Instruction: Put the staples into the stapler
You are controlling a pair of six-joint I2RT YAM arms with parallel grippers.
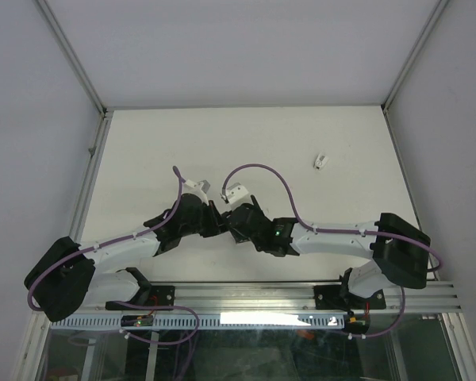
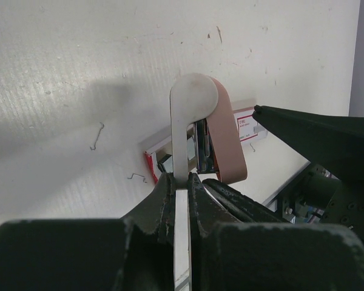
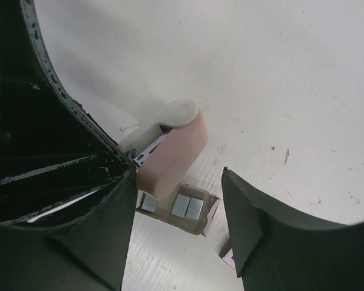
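White table (image 1: 301, 135) fills the top view, and your left arm (image 1: 127, 246) and right arm (image 1: 333, 238) meet near its middle. Your left gripper (image 2: 182, 179) is pressed together on the stapler (image 2: 191, 115), pinching its flat white strip. The pink body joins that strip at the rounded end and angles away from it, so the stapler is hinged open. Your right gripper (image 3: 177, 176) is spread. One finger sits close against the pink body, and the other is apart from it with bare table between. It grips nothing.

The staple box (image 2: 250, 126), white with a red label, lies flat on the table just in front of the stapler, to the right. Its inner tray (image 3: 197, 223) is slid out, under the pink body and between your right fingers. Silvery staple strips (image 3: 182, 205) lie in the tray.

A few loose bent staples (image 2: 97, 134) lie on the table near the box. A small white object (image 1: 322, 161) sits well apart, towards the far right; you cannot tell what it is.
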